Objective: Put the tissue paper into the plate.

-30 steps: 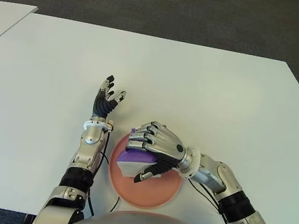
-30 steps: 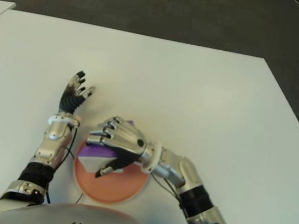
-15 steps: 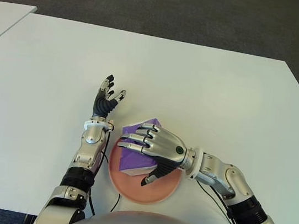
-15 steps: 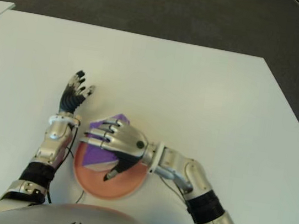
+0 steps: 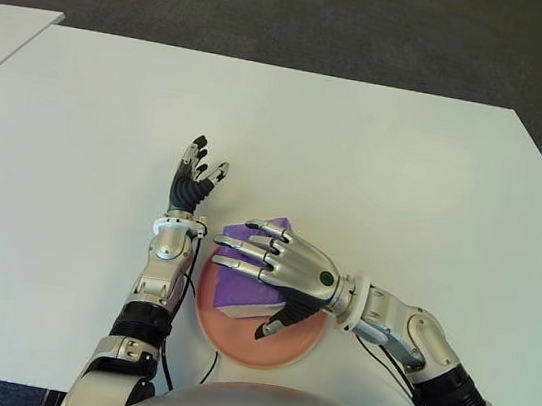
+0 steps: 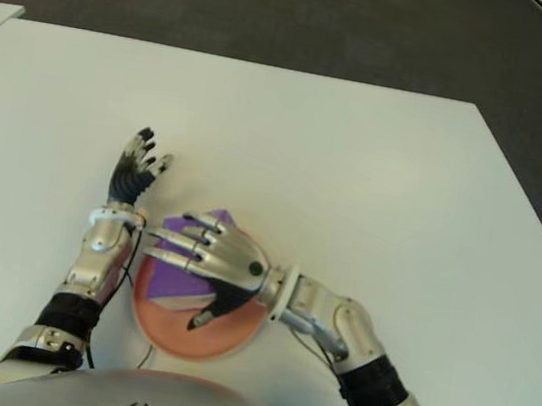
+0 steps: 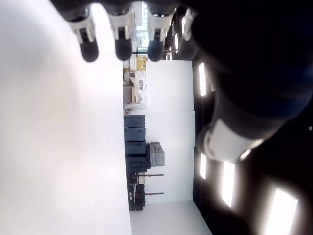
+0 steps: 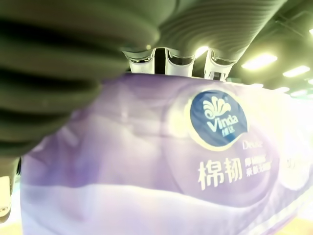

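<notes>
Currently, the white table (image 5: 405, 182) carries the whole scene, with a second white surface (image 5: 2, 34) visible at the far left edge and dark carpet (image 5: 278, 12) beyond.

Left side: the left hand (image 5: 193, 180) shows just left of the plate, forearm pointing away from the robot's body. Its fingers (image 5: 199, 148) are extended and slightly spread, holding nothing (the left wrist view confirms straight fingertips (image 7: 89, 50) over bare table, with no object between them). Contact between this hand and the table cannot be determined.

Centre: the plate (image 5: 297, 343), round and salmon-pink, sits on the table directly in front of the robot's torso. A black cable (image 5: 211, 364) runs on the table near the plate's near-left rim.

The tissue paper (image 5: 239, 284) is a purple soft pack with a white band along its near edge. It lies in the plate, toward the far-left portion, with its far corner reaching over the rim. The right wrist view shows the pack's printed face (image 8: 215, 122) at close range, with a blue round logo.

Right side: the right hand (image 5: 277, 270) is positioned over the pack, palm down. Its fingers (image 5: 239, 247) are straightened and fanned over the pack's top, not curled around it; the thumb (image 5: 274, 323) points toward the plate's near side. The hand is released, gripping nothing.
</notes>
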Controlling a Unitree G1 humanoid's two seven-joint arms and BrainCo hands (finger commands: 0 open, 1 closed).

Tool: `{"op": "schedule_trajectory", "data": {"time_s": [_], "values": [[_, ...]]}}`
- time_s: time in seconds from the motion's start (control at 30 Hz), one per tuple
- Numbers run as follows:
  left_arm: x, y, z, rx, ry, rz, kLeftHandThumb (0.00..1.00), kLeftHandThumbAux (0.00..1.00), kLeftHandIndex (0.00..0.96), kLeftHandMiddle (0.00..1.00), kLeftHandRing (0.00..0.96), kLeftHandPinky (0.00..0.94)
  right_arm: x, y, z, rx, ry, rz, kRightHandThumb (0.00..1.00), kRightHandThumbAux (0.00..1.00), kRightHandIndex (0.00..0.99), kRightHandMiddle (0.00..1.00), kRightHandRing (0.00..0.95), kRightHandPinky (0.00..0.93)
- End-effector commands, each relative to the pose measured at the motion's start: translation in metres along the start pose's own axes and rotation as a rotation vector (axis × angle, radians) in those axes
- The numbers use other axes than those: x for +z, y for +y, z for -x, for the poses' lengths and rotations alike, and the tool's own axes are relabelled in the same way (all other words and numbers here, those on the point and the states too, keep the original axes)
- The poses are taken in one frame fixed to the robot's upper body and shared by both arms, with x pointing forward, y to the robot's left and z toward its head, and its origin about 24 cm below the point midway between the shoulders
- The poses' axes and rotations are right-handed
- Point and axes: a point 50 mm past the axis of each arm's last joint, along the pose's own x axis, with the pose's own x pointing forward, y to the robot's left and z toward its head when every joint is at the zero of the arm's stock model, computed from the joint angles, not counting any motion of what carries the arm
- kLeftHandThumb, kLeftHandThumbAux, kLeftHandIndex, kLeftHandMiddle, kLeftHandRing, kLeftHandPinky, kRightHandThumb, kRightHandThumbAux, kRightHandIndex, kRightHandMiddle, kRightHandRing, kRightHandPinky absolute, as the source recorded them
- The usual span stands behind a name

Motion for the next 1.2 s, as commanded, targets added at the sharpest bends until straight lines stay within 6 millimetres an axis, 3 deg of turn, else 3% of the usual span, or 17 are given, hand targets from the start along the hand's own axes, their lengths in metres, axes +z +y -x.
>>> {"op": "schedule_trajectory", "data": {"time_s": [0.03, 0.53, 0.8, 0.97, 1.1, 1.2], "values": [[-0.003, 0.001, 0.001, 0.007, 0.017, -0.004, 0.174, 0.714, 0.068, 0.057, 0.034, 0.04, 0.001, 0.005, 0.005, 0.029, 0.018, 0.004, 0.0, 0.526, 0.0, 0.0, 0.0, 0.0], [-0.003, 0.001, 0.0, 0.013, 0.019, -0.004, 0.18, 0.722, 0.075, 0.065, 0.041, 0.045, -0.001, 0.007, 0.012, 0.06, 0.034, 0.007, 0.0, 0.523, 0.0, 0.0, 0.0, 0.0], [-0.005, 0.003, 0.0, 0.009, 0.032, -0.004, 0.167, 0.733, 0.075, 0.065, 0.041, 0.039, -0.016, -0.014, 0.01, 0.035, 0.056, 0.035, 0.0, 0.535, 0.0, 0.0, 0.0, 0.0], [-0.009, 0.005, -0.001, 0.001, 0.049, -0.01, 0.153, 0.718, 0.072, 0.056, 0.029, 0.012, -0.041, -0.047, 0.007, -0.093, 0.099, 0.021, 0.0, 0.529, 0.0, 0.0, 0.0, 0.0], [-0.011, 0.007, 0.003, -0.007, 0.026, -0.047, 0.146, 0.698, 0.074, 0.05, 0.02, 0.002, -0.05, -0.069, 0.006, -0.153, 0.116, 0.017, 0.011, 0.516, 0.0, 0.0, 0.0, 0.0], [-0.011, 0.01, 0.005, -0.021, 0.004, -0.084, 0.144, 0.686, 0.077, 0.047, 0.016, 0.0, -0.052, -0.075, 0.008, -0.211, 0.149, 0.008, 0.024, 0.51, 0.0, 0.0, 0.0, 0.0]]}}
